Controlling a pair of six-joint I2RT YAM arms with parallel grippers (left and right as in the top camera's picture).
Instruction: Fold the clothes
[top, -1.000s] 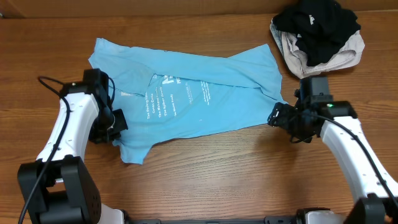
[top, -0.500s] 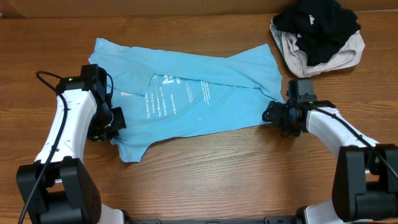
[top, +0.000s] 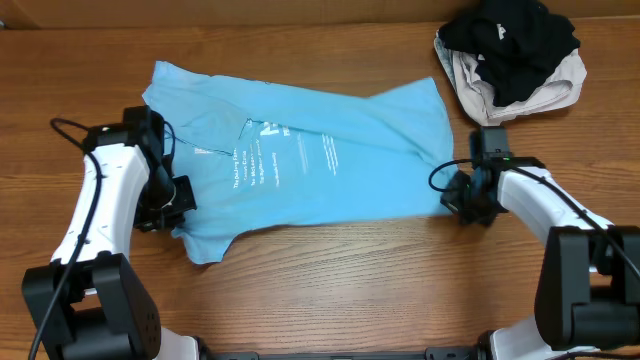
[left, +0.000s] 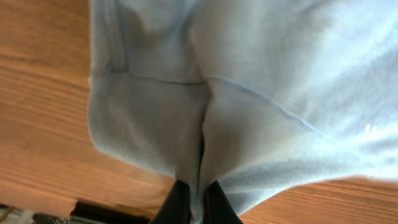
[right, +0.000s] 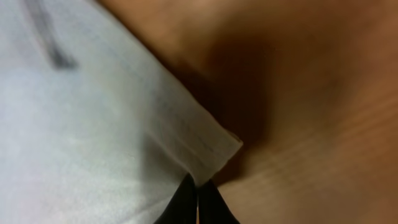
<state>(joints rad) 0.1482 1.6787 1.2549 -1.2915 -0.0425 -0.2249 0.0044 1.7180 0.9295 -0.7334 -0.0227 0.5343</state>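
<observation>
Shirt status: sky-blue T-shirt (top: 310, 160) lay rumpled mid surface (top: 400, 290). L end effector (top: 170, 205) clenched on one side edge, R end effector (top: 457, 197) on opposite hem corner. Best: lift both evenly, keep cloth taut, no dragging.

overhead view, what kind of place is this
Likely a robot lab workbench: a wooden table, the left claw and right claw pinching a blue T-shirt, and a pile of other clothes.
</observation>
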